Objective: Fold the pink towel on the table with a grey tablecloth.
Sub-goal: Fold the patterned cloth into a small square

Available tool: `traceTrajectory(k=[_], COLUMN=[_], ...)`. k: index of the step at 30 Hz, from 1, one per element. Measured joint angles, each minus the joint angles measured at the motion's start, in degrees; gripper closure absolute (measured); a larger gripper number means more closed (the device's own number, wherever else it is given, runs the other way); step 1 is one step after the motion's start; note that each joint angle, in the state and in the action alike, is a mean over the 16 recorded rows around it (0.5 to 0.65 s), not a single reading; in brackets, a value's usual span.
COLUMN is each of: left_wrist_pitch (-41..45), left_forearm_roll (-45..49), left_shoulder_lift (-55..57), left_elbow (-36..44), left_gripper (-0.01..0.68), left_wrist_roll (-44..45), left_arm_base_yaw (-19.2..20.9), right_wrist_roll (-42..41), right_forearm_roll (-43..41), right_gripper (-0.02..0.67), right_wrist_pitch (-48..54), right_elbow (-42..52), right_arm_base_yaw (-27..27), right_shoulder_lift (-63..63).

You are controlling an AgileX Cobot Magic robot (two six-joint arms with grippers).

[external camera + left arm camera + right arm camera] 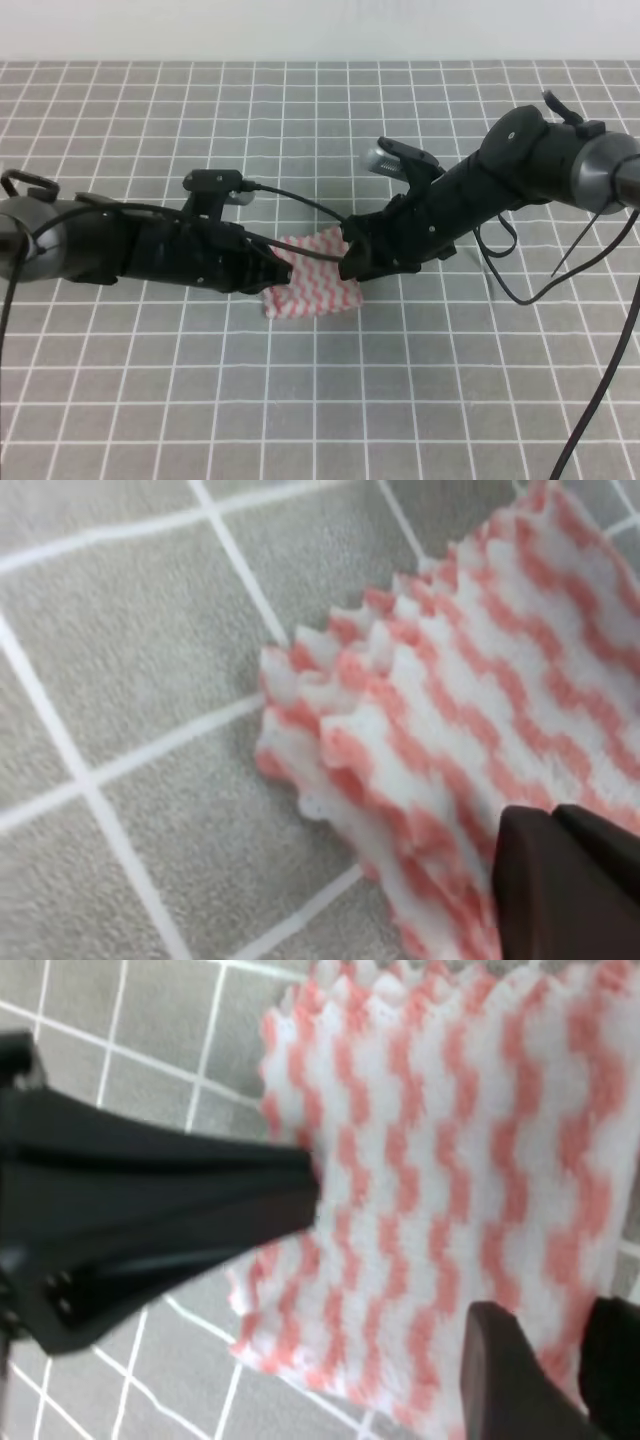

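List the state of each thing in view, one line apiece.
pink towel: folded into a small stack of layers, lying flat on the tablecloth, jagged edges roughly lined up.
left gripper: low at the towel's left edge, fingers on the cloth; open or shut cannot be told.
right gripper: low at the towel's right edge; open or shut cannot be told.
grey tablecloth: spread flat.

Both arms (150, 250) matte black w/ loose black cables; right arm (500, 180) has grey joint.

Pink towel (318, 285) pink-white zigzag stripes; tablecloth (420, 400) grey, white grid
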Motion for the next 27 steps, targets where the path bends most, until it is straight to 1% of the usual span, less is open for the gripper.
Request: traceTrajectory(k=[10,19,27], left_wrist_pitch=[-0.8,2.7,3.8], left_forearm_roll=[1.4,2.2,7.2], left_shoulder_lift=[-1.5,-1.6,-1.5], left_elbow=[0.0,0.0,0.0], left_gripper=[0.675,0.676,0.676], left_wrist_roll=[-0.3,-1.3,-5.1], left_arm_base_yaw=[0.0,-0.7,-1.6], right_wrist_roll=[0.0,-0.2,-0.3], right_forearm_roll=[-0.7,-0.5,-0.7], right_gripper=[0.489,0.526,0.551], right_wrist_pitch=[1.1,3.1,4.6], right_elbow=[0.0,0.0,0.0], right_arm_base_yaw=[0.0,0.1,0.1], right_shoulder_lift=[0.2,0.4,0.4])
